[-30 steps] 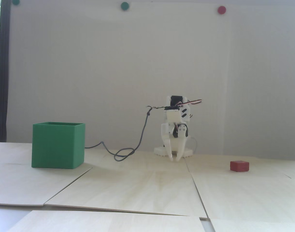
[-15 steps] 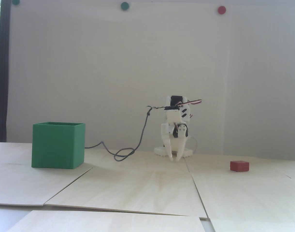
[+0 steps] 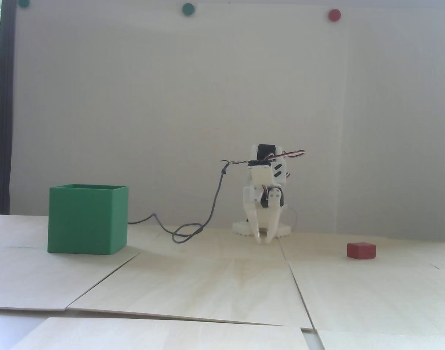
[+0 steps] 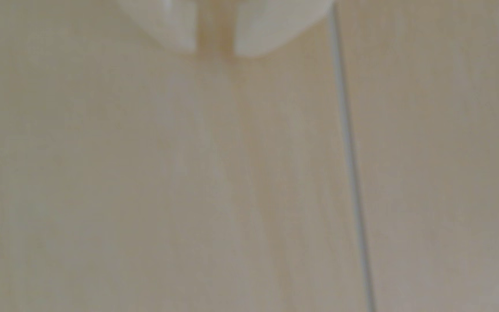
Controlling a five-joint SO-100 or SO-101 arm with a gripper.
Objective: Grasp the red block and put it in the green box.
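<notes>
The red block [image 3: 361, 250] lies on the wooden table at the right in the fixed view. The green box [image 3: 87, 218] stands on the table at the left, its open top up. The white arm is folded at the back centre, and my gripper [image 3: 263, 240] points down with its tips close to the table, well left of the block and right of the box. In the wrist view the gripper [image 4: 215, 51] shows at the top edge, blurred. Its jaws are nearly together with a narrow slit and hold nothing. Block and box are out of the wrist view.
A dark cable [image 3: 193, 228] loops on the table between the box and the arm's base [image 3: 262, 229]. The table is made of light wooden panels with seams [image 4: 351, 156]. Round magnets, green [image 3: 188, 9] and red [image 3: 334, 15], sit on the white wall.
</notes>
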